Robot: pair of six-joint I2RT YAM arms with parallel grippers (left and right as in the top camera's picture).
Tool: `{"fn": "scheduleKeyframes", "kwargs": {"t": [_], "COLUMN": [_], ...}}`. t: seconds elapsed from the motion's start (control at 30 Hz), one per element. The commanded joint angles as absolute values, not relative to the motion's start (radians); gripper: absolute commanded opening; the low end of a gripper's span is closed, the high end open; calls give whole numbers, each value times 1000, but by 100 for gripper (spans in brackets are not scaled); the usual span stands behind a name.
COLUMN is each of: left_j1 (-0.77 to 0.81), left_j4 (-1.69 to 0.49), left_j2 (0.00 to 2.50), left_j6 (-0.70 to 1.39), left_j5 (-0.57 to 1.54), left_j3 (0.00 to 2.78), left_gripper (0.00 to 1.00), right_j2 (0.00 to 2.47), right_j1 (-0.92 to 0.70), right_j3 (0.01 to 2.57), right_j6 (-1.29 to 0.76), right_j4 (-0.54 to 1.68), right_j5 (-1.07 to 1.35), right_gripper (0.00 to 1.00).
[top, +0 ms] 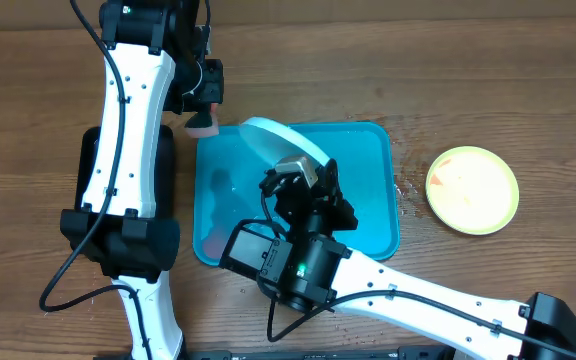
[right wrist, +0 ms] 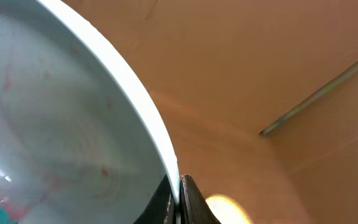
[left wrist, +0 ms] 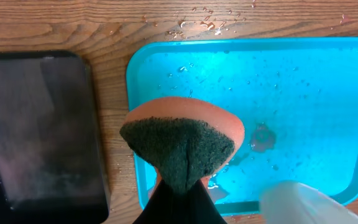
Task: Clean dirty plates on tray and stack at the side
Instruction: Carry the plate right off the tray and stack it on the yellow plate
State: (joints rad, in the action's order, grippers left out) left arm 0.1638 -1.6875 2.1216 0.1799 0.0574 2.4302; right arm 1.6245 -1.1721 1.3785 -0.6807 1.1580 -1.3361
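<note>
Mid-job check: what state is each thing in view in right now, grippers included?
left gripper: shut on sponge
right gripper: shut on pale plate at its rim
pale plate: raised, tilted over turquoise tray, red smears on it
yellow-green plate: flat on table, off the tray
turquoise tray: wet, one red smear
black tray: flat beside turquoise tray

- Pale blue round shallow plate (right wrist: 61, 124), filling the left half of the view; faint red sauce smears (right wrist: 8, 84) on its glossy inner face.
- Right gripper (right wrist: 179, 190): two dark fingers (right wrist: 194, 205) clamped on the plate's rim at bottom centre.
- Blurred brown background (right wrist: 241, 56), crossed by a thin diagonal line (right wrist: 319, 93); a yellow blur (right wrist: 227, 208) lies just beside the fingers.
</note>
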Motion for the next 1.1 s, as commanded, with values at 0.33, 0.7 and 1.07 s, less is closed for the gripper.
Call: {"fn": "scheduleKeyframes", "kwargs": {"t": [0.33,0.7,1.07], "left_j1": [172,173,173], "left_j4": [-1690,-1689,-1687], "left_j2": [2115,2115,2115], "left_j6": [164,164,164], "left_j5": [71,71,71], "left_j3": [2456,2456,2456], "left_gripper": [4,4,4], "right_j2": [1614,1614,1614], "right_j1": [-639,68,541], "right_j3": [1393,1392,1205], "right_j6": [-654,-427,-366], "right_j4": [1165,1311,1205], "right_j5": [-141,46,47], "right_gripper": [4,4,4]}}
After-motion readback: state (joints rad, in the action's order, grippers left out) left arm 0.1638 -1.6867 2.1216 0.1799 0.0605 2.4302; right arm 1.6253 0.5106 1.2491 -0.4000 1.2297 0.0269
